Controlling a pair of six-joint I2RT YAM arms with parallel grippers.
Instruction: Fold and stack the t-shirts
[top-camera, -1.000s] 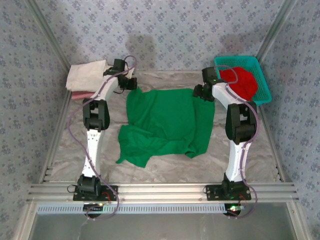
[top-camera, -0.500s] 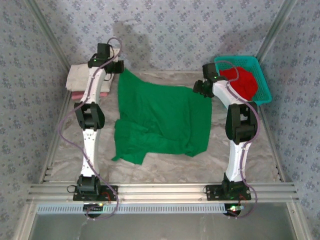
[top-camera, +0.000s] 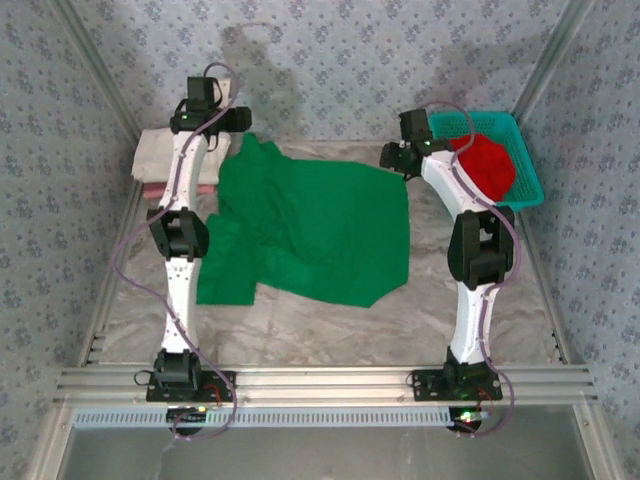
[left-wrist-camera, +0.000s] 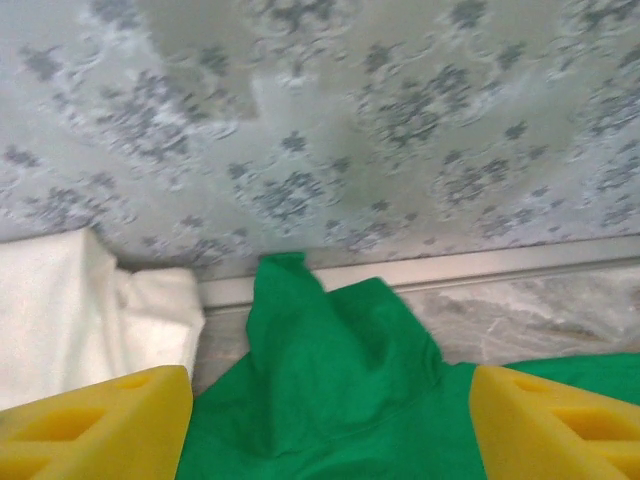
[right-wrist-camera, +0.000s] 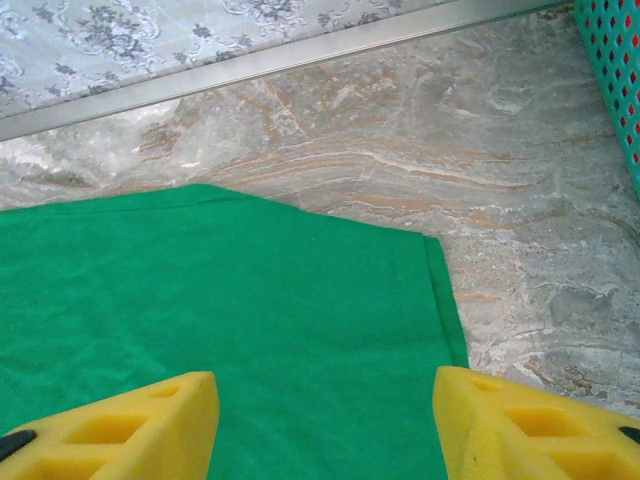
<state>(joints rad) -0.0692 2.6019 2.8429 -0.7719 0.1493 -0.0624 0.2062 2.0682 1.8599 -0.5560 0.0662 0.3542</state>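
the marbled desk carries the green shirt, spread over its middle, its left side rumpled. a teal basket at the far right corner holds the heaped red shirt. at far left a cream shirt lies on a pink shirt. the left end effector hangs over the green shirt's peaked far-left corner, fingers apart; the right end effector hovers over its far-right corner, fingers apart.
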